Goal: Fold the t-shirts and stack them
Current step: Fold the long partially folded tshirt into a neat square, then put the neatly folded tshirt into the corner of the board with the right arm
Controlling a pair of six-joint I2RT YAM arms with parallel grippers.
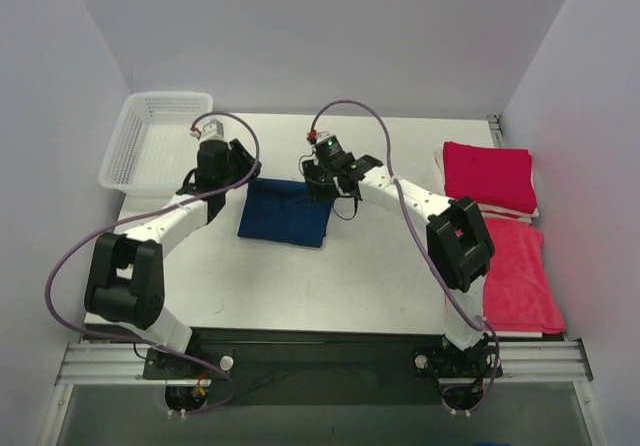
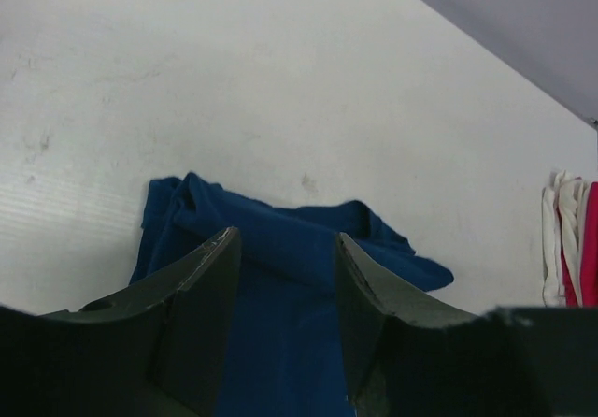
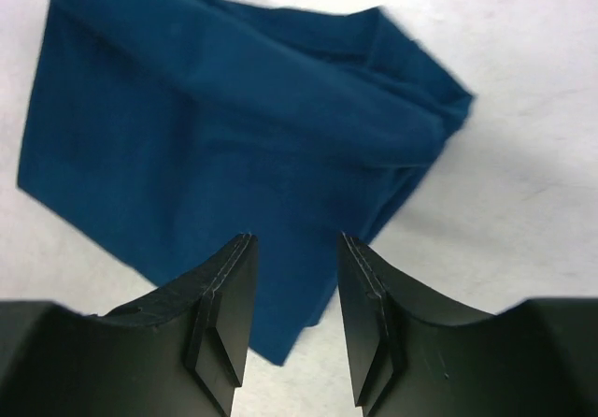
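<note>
Left wrist: L end effector (image 2: 285, 239) spread, R end effector (image 3: 296, 239) too; navy tee (image 2: 280, 221) part-hidden

a: how's the light?
b: bright, even, from overhead; the white table (image 1: 330, 286) glares slightly, shadows are soft.
a: sharpness?
b: top view crisp. wrist views softer: navy t-shirt (image 3: 215, 127) smeared toward 12 o'clock, right gripper (image 3: 295, 241) murky at 6.

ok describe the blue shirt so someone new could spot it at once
Start at the white table and look just left of its centre, toward the back. The folded navy t-shirt lies flat there. It is the only blue cloth, while the red shirts lie at the right edge.
</note>
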